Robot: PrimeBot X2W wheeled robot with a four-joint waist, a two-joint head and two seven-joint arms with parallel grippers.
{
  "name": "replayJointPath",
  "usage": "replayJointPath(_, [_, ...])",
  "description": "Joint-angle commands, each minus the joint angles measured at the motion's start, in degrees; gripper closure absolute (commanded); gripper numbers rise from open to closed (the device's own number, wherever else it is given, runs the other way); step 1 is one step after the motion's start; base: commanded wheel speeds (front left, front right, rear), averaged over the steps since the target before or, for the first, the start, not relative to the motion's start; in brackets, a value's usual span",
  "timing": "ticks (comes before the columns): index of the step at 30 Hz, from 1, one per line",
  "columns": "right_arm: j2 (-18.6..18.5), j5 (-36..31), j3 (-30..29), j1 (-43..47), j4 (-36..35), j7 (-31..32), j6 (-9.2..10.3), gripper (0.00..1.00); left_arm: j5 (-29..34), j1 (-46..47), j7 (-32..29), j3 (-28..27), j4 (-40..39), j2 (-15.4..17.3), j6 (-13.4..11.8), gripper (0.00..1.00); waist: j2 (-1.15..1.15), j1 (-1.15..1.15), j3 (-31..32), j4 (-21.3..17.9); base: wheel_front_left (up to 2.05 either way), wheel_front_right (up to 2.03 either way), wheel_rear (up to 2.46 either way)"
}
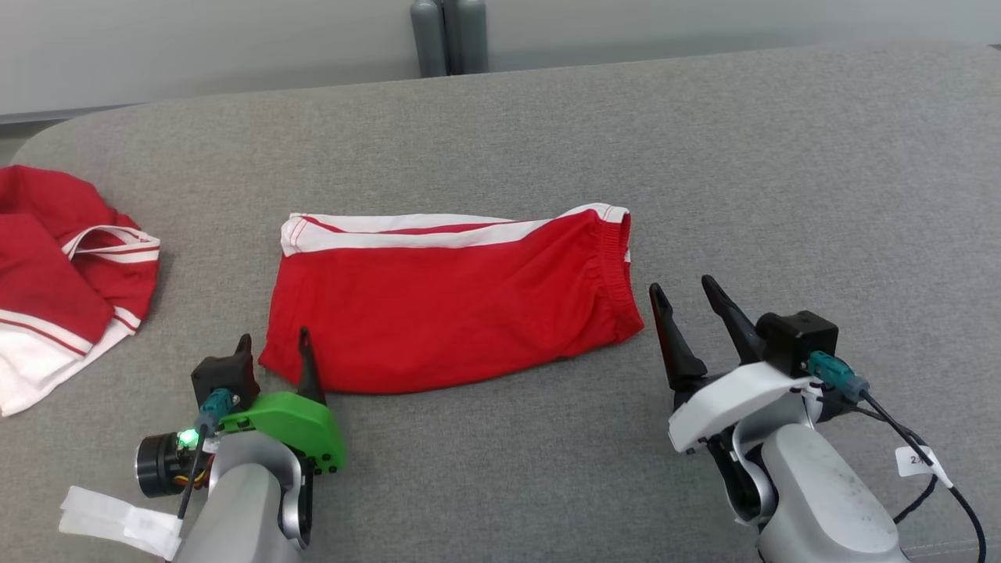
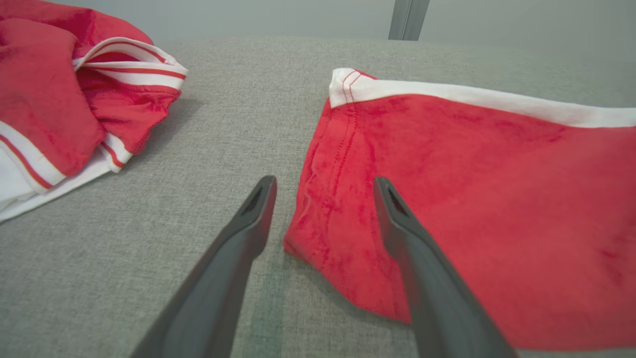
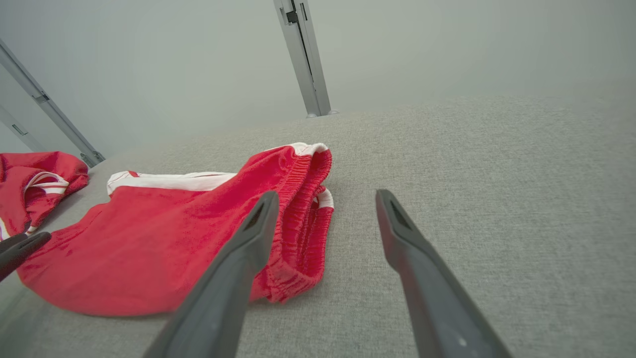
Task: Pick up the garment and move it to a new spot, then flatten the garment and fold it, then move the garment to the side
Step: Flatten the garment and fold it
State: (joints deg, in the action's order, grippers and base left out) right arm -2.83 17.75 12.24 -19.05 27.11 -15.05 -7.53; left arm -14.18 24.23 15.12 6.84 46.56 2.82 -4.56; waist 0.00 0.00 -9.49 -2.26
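Note:
The garment point(image 1: 446, 301) is a pair of red shorts with a white side stripe, folded flat on the grey surface, waistband to the right. My left gripper point(image 1: 274, 340) stands open at its near left corner, one finger over the hem point(image 2: 323, 219), the other beside it, nothing pinched. My right gripper point(image 1: 686, 295) is open just off the waistband end point(image 3: 303, 214), holding nothing. In the right wrist view the left gripper's fingertips point(image 3: 22, 243) show at the left edge.
A second red and white garment point(image 1: 62, 274) lies crumpled at the far left edge of the grey padded surface point(image 1: 782, 195). Grey posts point(image 1: 450, 35) stand behind the surface's far edge. Bare grey surface stretches to the right and front.

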Motion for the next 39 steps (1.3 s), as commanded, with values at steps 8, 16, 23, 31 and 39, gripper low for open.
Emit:
replayJointPath(8, [-0.2,-0.5,1.6,-5.8,7.4,-0.2,0.08,0.0,-2.2,-4.2,0.0,4.0,-4.8,0.2,-1.4,0.0,0.0,0.0,-1.9,4.4,0.0,0.0,0.0])
replayJointPath(16, [-0.2,0.6,-0.8,-6.9,15.9,-0.2,0.08,0.0,-3.1,-2.5,0.0,4.9,-5.3,0.2,-2.1,0.0,0.0,0.0,-3.9,6.4,0.0,0.0,0.0])
replayJointPath(23, [-0.1,6.9,3.1,-6.2,17.6,0.0,0.08,0.29,-2.2,-2.2,0.0,4.6,-6.5,0.2,-2.4,0.0,0.0,0.0,-4.8,6.6,0.0,0.0,0.0])
replayJointPath(31, [-0.2,11.9,2.2,-5.9,15.3,0.0,0.09,1.0,-1.1,-3.0,0.0,4.2,-7.1,0.2,-1.9,0.0,0.0,0.0,-4.3,6.0,0.0,0.0,0.0])
replayJointPath(39, [-0.2,13.2,-2.2,-5.4,14.7,-0.1,0.08,1.0,-0.1,-5.3,0.0,2.8,-6.7,0.2,-1.6,0.0,0.0,0.0,-1.9,3.9,0.0,0.0,0.0])
